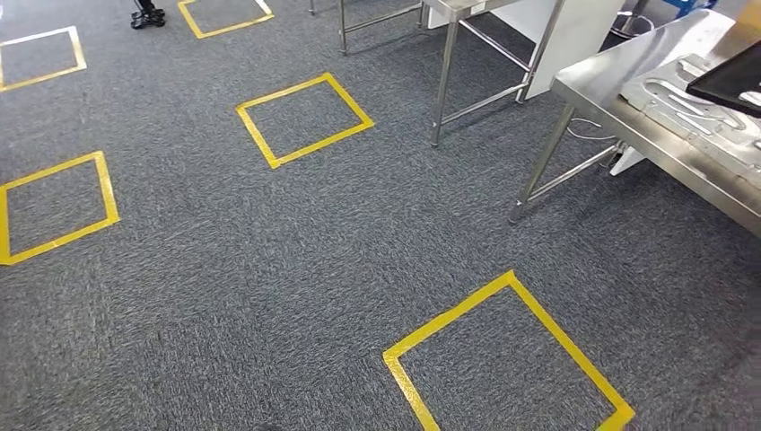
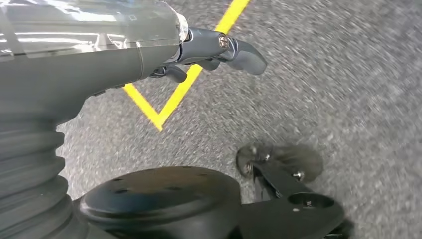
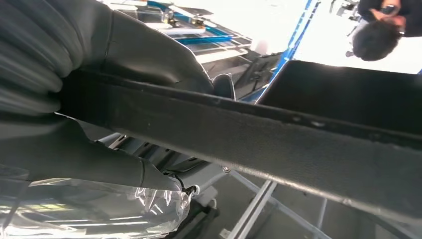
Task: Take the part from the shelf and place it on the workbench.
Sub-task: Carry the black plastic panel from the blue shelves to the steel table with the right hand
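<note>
Right hand (image 3: pixel 114 99) clamped on the dark flat part (image 3: pixel 278 144), thumb over one face, fingers under the other, edge running across the right wrist view. Same part (image 1: pixel 731 79) poking in at the right edge of the head view, above the steel workbench (image 1: pixel 628 99). Left hand (image 2: pixel 199 52) hanging over grey carpet (image 1: pixel 224 269), holding nothing, fingers loosely curled, spread hard to tell. Yellow tape squares (image 1: pixel 303 118) on the floor. Farther off, a second steel table (image 1: pixel 453 54). Beyond the part, a person (image 3: pixel 383 30).
</note>
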Tool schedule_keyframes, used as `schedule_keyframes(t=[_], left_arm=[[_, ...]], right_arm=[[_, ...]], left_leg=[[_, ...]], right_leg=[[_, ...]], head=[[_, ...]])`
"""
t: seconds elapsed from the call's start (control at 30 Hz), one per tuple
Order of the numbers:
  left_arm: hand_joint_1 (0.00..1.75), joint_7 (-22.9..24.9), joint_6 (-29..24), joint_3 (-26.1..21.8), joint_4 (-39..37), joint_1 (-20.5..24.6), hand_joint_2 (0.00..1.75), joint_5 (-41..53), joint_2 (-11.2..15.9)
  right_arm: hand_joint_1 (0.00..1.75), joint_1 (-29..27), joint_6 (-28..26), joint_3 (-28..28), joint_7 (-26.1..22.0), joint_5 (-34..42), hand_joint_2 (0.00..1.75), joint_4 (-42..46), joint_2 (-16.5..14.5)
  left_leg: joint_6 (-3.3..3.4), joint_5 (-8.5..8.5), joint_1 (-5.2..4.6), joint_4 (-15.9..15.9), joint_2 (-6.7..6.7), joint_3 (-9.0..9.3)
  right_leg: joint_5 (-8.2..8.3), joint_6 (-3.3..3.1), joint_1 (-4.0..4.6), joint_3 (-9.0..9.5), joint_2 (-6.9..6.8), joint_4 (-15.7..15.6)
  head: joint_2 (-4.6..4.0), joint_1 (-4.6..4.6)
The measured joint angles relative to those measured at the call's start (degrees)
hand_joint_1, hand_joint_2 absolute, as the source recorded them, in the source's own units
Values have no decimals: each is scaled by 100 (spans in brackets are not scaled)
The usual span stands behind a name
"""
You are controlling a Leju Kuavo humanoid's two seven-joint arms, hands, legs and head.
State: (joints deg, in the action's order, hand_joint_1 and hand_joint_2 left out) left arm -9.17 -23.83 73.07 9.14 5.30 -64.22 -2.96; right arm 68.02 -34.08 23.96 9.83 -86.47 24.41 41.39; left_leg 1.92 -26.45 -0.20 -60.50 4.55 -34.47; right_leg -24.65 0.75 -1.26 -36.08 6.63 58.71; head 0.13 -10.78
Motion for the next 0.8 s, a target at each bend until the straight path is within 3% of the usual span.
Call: schedule_keyframes(t=[0.03, 0.1, 0.13, 0.17, 0.23, 0.3, 0.33, 0.37, 0.43, 0.5, 0.57, 0.67, 0.7, 0.8], left_arm=[[0, -64, 18, -2, 0, -5, 175, -45, -1], [0, -233, 79, -28, 0, -2, 175, -198, -9], [0, -306, 121, -63, -2, 2, 175, -295, -8], [0, -355, 164, -108, -4, 2, 175, -386, -9], [0, -386, 251, -208, -9, -15, 175, -493, -2], [0, -379, 300, -273, -9, -37, 175, -503, -3], [0, -374, 309, -289, -9, -42, 175, -497, -3], [0, -370, 314, -296, -9, -41, 175, -492, -3], [0, -368, 323, -300, -9, -38, 175, -489, -1], [0, -367, 327, -302, -13, -34, 175, -488, 5], [0, -366, 334, -303, -17, -32, 175, -484, 9], [0, -361, 352, -303, -18, -27, 175, -476, 10], [0, -360, 355, -303, -19, -26, 175, -474, 10], [0, -361, 358, -303, -20, -41, 175, -473, 10]], right_arm=[[175, -34, -26, -15, -134, 188, 175, -15, -22], [175, -176, -23, -105, -520, 731, 175, -27, -41], [175, -272, 49, -188, -763, 1088, 175, -26, -37], [175, -359, 172, -290, -1004, 1469, 175, -20, -33], [175, -531, 467, -530, -1412, 2181, 175, 31, -58], [175, -744, 638, -721, -1588, 2595, 175, 141, -103], [175, -868, 666, -780, -1608, 2705, 175, 219, -109], [175, -997, 672, -825, -1611, 2787, 175, 310, -93], [175, -1230, 648, -907, -1611, 2908, 175, 521, -11], [175, -1380, 614, -988, -1603, 2975, 175, 696, 66], [175, -1494, 580, -1046, -1574, 3000, 175, 815, 122], [175, -1704, 566, -1087, -1496, 3029, 175, 1003, 241], [175, -1772, 565, -1104, -1476, 3049, 175, 1075, 281], [175, -1932, 565, -1157, -1435, 3100, 175, 1232, 341]], left_leg=[[6, 7, 3, 117, 56, 58], [25, 16, 6, 200, -67, 113], [56, 41, 11, 256, -143, 143], [85, 68, 22, 316, -215, 171], [117, 99, 23, 388, -341, 203], [115, 90, 18, 388, -459, 204], [109, 81, 21, 382, -513, 205], [100, 70, 25, 373, -562, 206], [62, 34, 32, 337, -626, 208], [4, -6, 10, 293, -661, 199], [-53, -22, -9, 279, -690, 203], [-147, -145, 1, 146, -658, 164], [-168, -289, 7, -87, -619, 59], [-176, -784, 21, -1225, -534, -469]], right_leg=[[15, 34, -15, -19, 77, -8], [50, 119, -45, -37, 209, -48], [39, 153, -45, -47, 148, -40], [-27, 179, -36, -96, -6, 54], [-323, 224, -24, -353, -427, 588], [-593, 275, -46, -676, -604, 1264], [-598, 299, -63, -735, -628, 1401], [-502, 320, -80, -677, -643, 1318], [-170, 349, -109, -266, -703, 587], [0, 305, -87, 65, -746, -14], [-9, 220, -45, 104, -720, -93], [-8, 106, -67, 116, -681, -105], [-4, 68, -75, 123, -677, -114], [-7, 4, -41, 120, -648, -114]], head=[[0, 0], [-1, 1], [-1, 3], [-1, 4], [-1, 4], [0, 4], [-1, 4], [-1, 4], [-1, 5], [-1, 4], [-1, 3], [-1, 1], [-1, 1], [-1, -2]])
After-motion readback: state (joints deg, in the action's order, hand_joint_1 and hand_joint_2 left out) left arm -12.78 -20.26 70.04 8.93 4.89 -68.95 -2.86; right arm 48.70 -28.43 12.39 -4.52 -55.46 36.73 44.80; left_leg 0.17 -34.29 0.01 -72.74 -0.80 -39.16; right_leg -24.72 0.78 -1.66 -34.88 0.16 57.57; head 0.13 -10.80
